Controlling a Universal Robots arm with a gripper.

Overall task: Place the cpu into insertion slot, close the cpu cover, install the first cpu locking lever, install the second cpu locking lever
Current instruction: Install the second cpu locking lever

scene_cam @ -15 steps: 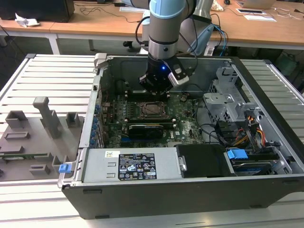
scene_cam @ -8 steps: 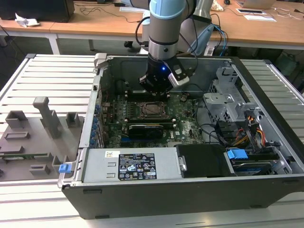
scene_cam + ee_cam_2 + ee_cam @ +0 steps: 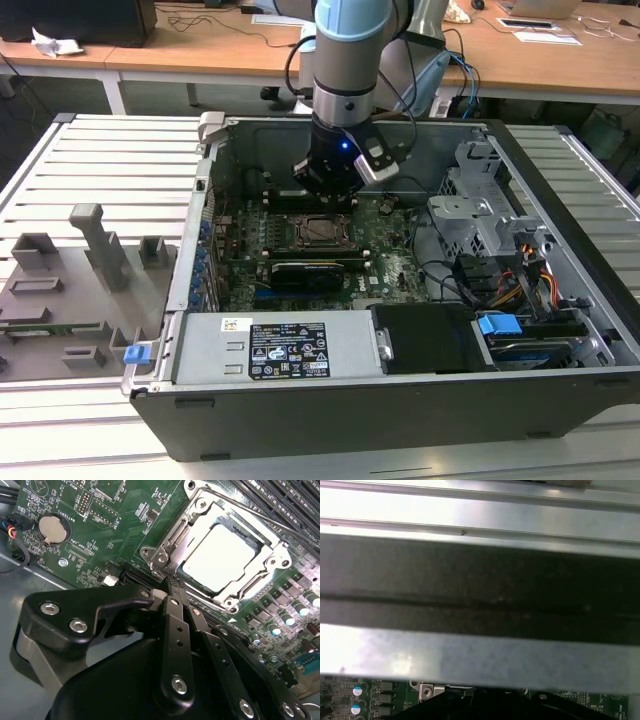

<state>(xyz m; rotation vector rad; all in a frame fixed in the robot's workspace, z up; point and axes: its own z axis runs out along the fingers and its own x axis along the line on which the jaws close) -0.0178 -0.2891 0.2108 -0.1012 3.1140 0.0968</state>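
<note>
Closed black gripper (image 3: pixel 170 587) fills the lower half of the second wrist view, fingertips pressed together, touching a thin locking lever (image 3: pixel 280 522) near the socket corner. Upper right: cpu (image 3: pixel 218 559) seated in insertion slot (image 3: pixel 272 562), cpu cover (image 3: pixel 196 524) lowered around it. Surrounded by green motherboard (image 3: pixel 120 525).
</note>
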